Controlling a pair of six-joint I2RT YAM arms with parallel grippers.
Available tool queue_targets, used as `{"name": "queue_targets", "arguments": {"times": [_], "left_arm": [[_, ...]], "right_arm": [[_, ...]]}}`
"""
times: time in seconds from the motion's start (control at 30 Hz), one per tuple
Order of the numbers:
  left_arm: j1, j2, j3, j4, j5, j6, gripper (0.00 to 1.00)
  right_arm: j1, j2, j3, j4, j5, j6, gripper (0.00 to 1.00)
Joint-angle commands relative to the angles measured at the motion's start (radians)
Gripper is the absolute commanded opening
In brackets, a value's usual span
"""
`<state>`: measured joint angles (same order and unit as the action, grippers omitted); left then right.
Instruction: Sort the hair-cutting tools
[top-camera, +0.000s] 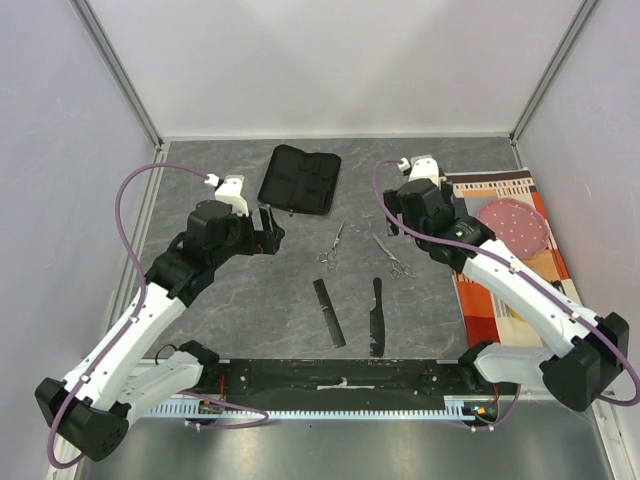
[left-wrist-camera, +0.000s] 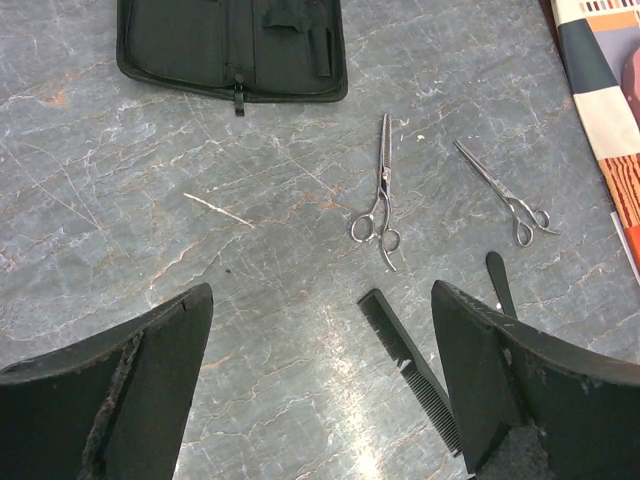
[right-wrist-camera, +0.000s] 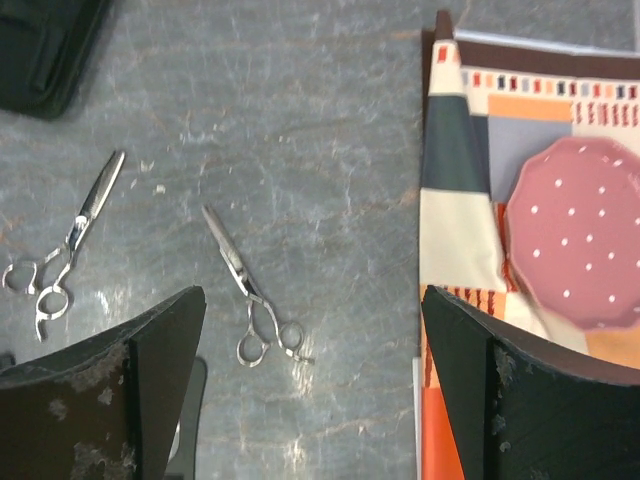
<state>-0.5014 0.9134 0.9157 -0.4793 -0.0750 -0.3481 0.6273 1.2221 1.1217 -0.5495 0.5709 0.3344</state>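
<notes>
silver slim scissors (left-wrist-camera: 381, 195) lie ahead of the left gripper (left-wrist-camera: 320, 300), second scissors (right-wrist-camera: 245, 290) ahead of the right gripper (right-wrist-camera: 312, 300); both jaws apart, empty. only the left wrist view resolves the flat black comb (left-wrist-camera: 410, 365), finely toothed, beside the handled comb (left-wrist-camera: 498, 280); the right shows a pink dotted plate (right-wrist-camera: 580, 235) on patterned cloth (right-wrist-camera: 460, 150).

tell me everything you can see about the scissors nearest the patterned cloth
The scissors are slim, shiny silver metal, with narrow blades shut together and two small finger rings, one carrying a short curved hook. They lie flat on the grey marbled table, tips pointing away from the arms and slightly left, rings nearer the arms. Nothing but the table touches them.
</notes>
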Motion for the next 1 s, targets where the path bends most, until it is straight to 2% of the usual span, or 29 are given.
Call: {"name": "queue_targets", "arguments": {"times": [0.0, 0.1, 0.33, 0.5, 0.63, 0.83, 0.97], "left_arm": [[-0.003, -0.027, -0.005, -0.005, 0.001, -0.043, 0.95], [-0.003, -0.034, -0.006, -0.025, 0.012, -0.075, 0.93], [-0.003, -0.03, 0.0, -0.054, 0.015, -0.101, 0.89], [-0.003, -0.057, -0.015, -0.07, 0.021, -0.114, 0.88], [-0.003, -0.076, -0.029, -0.071, 0.034, -0.123, 0.88], [-0.003, -0.085, -0.034, -0.078, 0.061, -0.118, 0.87], [-0.003, -0.084, -0.043, -0.078, 0.07, -0.114, 0.87]], "right_arm": [[0.032, -0.009, -0.002, -0.116, -0.074, 0.098, 0.97], [0.075, -0.026, -0.057, -0.157, -0.134, 0.182, 0.96], [0.32, -0.003, -0.171, -0.243, 0.001, 0.458, 0.95], [0.465, 0.02, -0.236, -0.257, 0.007, 0.715, 0.94], [0.619, 0.101, -0.247, -0.309, 0.046, 0.917, 0.92], [0.741, 0.188, -0.258, -0.356, 0.055, 1.152, 0.87], [0.775, 0.194, -0.304, -0.34, 0.037, 1.239, 0.83]]}}
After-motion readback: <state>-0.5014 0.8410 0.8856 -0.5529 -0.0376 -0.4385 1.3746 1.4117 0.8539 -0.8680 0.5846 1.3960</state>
